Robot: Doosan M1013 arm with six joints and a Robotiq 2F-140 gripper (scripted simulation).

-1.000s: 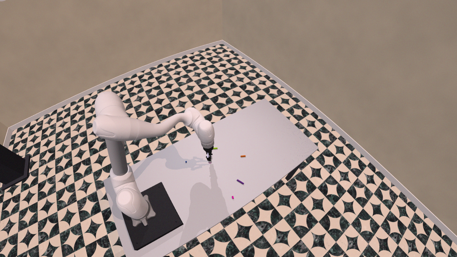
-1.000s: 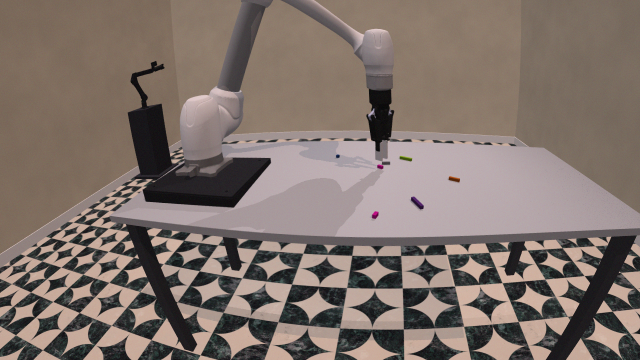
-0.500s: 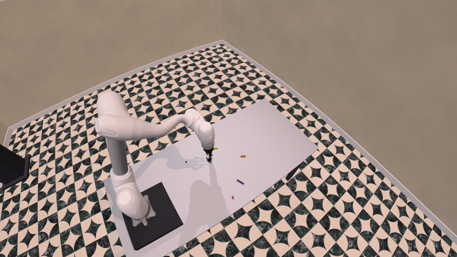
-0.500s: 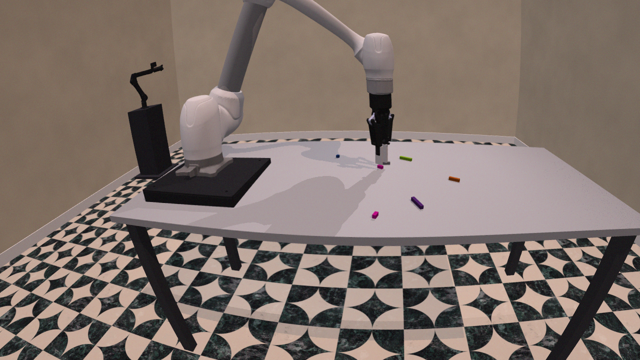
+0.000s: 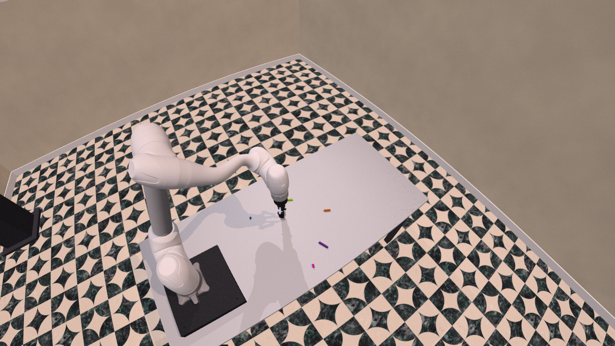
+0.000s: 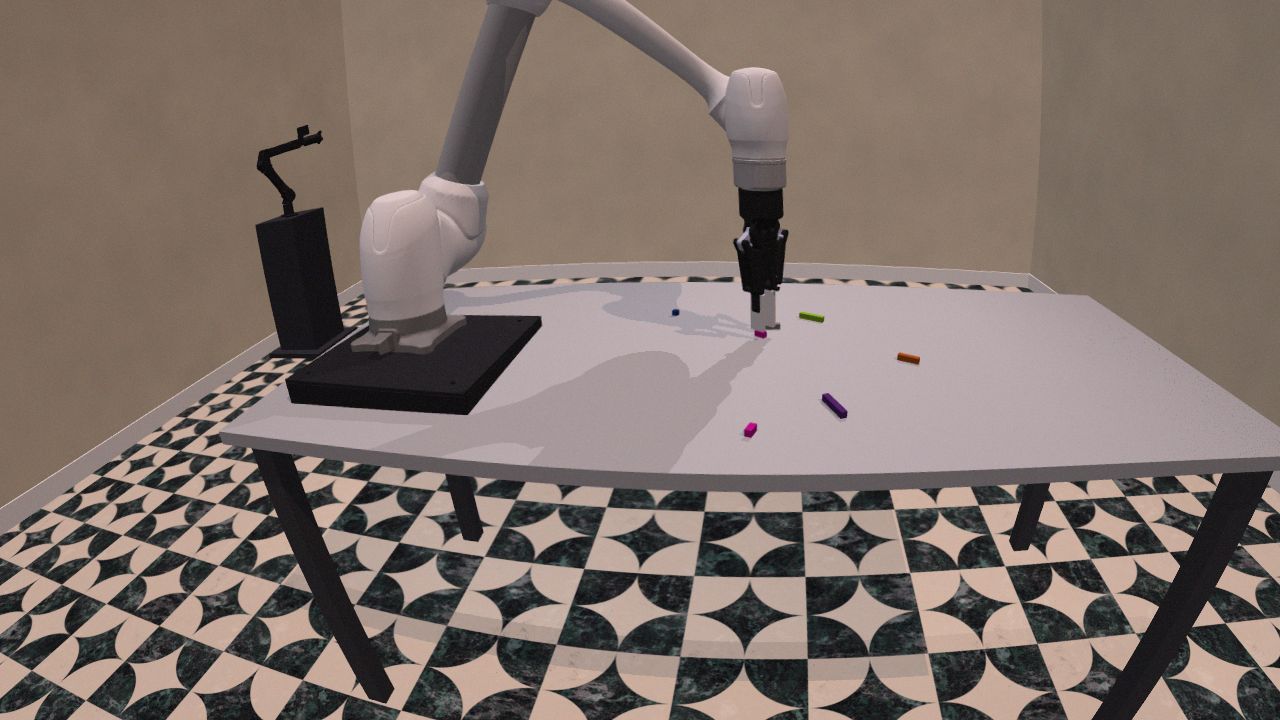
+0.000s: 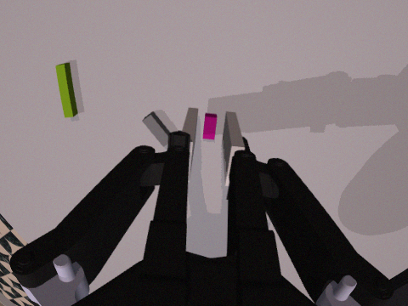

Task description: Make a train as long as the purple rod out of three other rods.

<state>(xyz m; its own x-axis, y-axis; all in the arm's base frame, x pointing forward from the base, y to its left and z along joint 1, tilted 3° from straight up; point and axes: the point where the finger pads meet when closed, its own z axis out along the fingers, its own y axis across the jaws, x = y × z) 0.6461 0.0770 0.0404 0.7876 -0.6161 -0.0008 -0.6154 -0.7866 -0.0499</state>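
While the pincer (image 6: 763, 320) straddles a magenta rod (image 7: 210, 126), narrow, gripping nothing, grey rod (image 7: 155, 124) just beside.

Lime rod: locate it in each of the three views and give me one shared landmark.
Top: small lime-green rod, just upper right of the black pincer.
Exterior: rod right of the pincer tips.
Wrist: rod upper left, vertical in frame.
Shared landmark: the pincer.

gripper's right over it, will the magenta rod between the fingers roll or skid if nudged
The magenta rod looks flat-sided, so it should slide, not roll. It is tiny beside the open gripper, so probably light and easily twisted by one finger. The grey rod nearby may get bumped.
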